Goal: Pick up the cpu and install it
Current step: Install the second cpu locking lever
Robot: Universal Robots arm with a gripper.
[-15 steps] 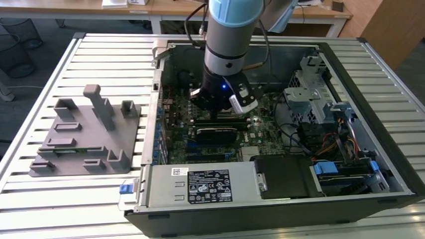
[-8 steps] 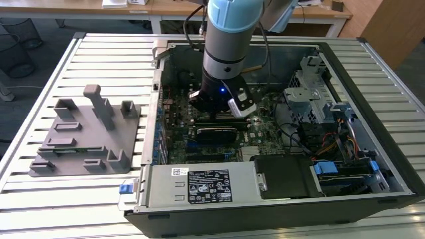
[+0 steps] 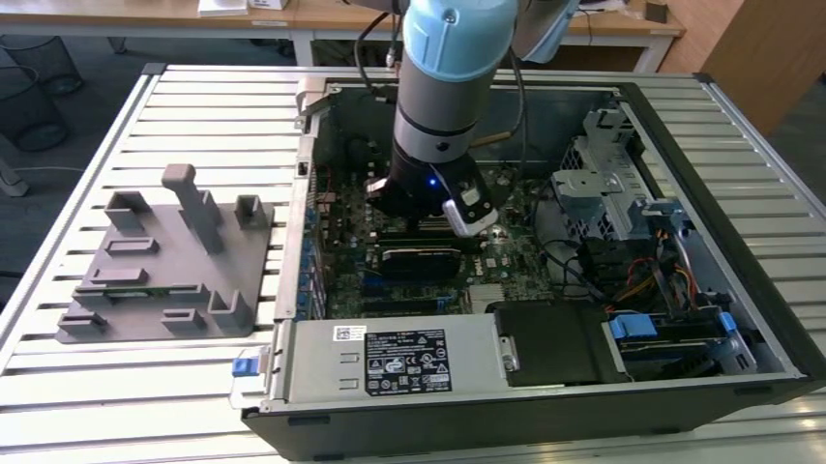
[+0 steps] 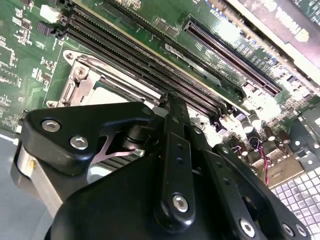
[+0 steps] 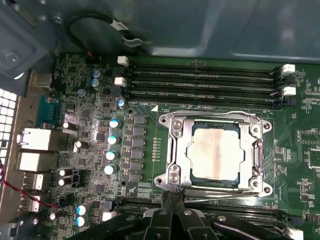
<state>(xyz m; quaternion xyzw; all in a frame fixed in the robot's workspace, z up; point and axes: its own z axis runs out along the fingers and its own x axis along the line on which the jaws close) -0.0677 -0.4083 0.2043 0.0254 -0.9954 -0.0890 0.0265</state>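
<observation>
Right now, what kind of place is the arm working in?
Likely a lab or office workshop set up for computer assembly: an open computer case lies on a slatted metal table, a grey fixture beside it, desks behind. The chip sits in its socket.

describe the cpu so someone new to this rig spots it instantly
Look inside the open computer case, at the green motherboard beneath the arm. Beside the rows of black memory slots is a silver socket frame; the cpu sits inside it, the one plain, flat, silvery square among small parts.
</observation>
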